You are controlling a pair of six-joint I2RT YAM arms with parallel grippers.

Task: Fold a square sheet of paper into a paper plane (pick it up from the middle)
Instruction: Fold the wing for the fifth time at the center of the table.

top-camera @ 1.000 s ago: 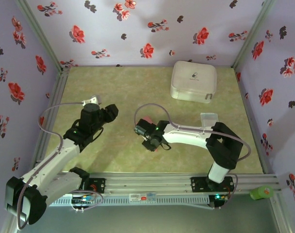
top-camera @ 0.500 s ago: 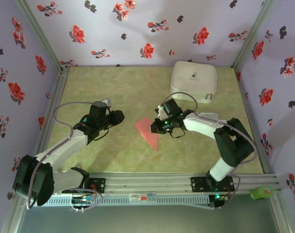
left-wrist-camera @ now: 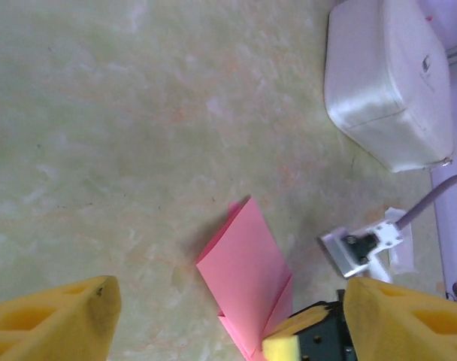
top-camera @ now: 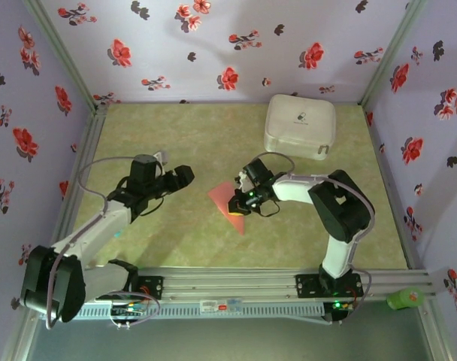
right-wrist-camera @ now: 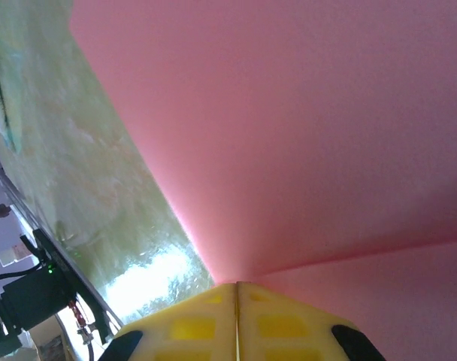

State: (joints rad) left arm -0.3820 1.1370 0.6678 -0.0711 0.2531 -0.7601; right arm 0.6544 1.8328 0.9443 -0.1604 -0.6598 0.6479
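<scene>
The right pincer (right-wrist-camera: 237, 304) is shut, its 2 yellow fingers (right-wrist-camera: 191, 325) pressed flat together with only a hairline seam between them. Their tips rest against the paper (right-wrist-camera: 304, 135), just where a crease starts and runs off to one side. In the right wrist view the sheet may be nipped between the tips or merely pressed down by them; I cannot tell which.

The left pincer (left-wrist-camera: 232, 295) stands wide apart with nothing between its 2 fingers. From above, it (top-camera: 185, 176) hangs over the table (top-camera: 191, 135) to the left of the paper and points toward it.

The paper (top-camera: 222, 199) is salmon-red and lies near the middle of the table, between the 2 pincers, the right one (top-camera: 237, 204) over its right edge. It is already folded. From above it reads as a narrow wedge with its point toward the near edge. The left wrist view shows a flat slanted panel (left-wrist-camera: 243, 263) with a smaller flap against its lower right side, beside the right pincer's tip (left-wrist-camera: 289, 346).

A white case (top-camera: 300, 124) sits near the far right corner of the table, well apart from the paper.
</scene>
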